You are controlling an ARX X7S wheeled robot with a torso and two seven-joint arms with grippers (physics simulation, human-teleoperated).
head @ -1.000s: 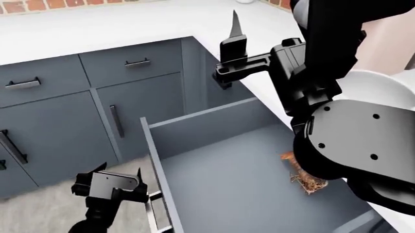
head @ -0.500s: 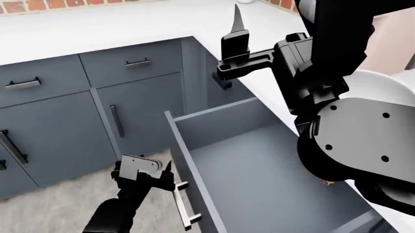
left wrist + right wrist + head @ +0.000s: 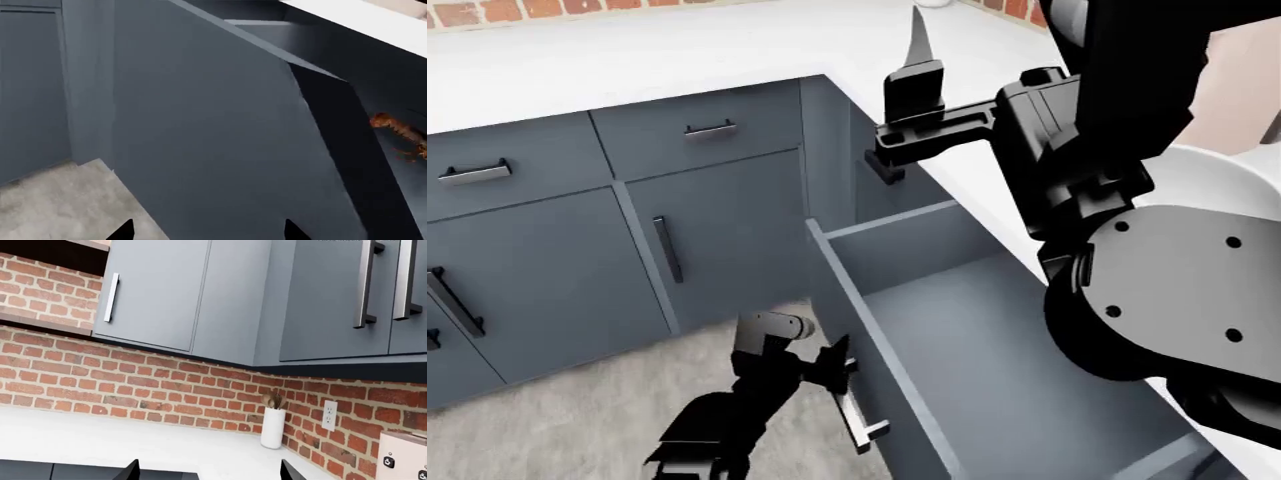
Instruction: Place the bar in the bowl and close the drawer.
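Note:
The slate-grey drawer [image 3: 974, 350] stands part open under the white counter, its bar handle [image 3: 861, 420] on the front. My left gripper [image 3: 825, 365] is open and empty, right against the drawer front by the handle; the left wrist view [image 3: 207, 232] faces that front. An orange-brown shrimp-like thing lies inside the drawer, and my right arm hides it in the head view. My right gripper [image 3: 901, 100] is open and empty, raised over the counter edge. The white bowl [image 3: 1228, 170] shows partly behind my right arm.
Grey cabinet doors [image 3: 667, 250] and small drawers [image 3: 710, 128] fill the left. A pale pink coffee machine [image 3: 1241, 90] stands by the bowl. The right wrist view shows a brick wall, upper cabinets [image 3: 160, 295] and a white utensil holder [image 3: 272, 427] on the counter.
The drawer front has slid to the right, narrowing the opening. My left gripper has moved right with it. The shrimp-like thing has gone behind my right arm in the head view.

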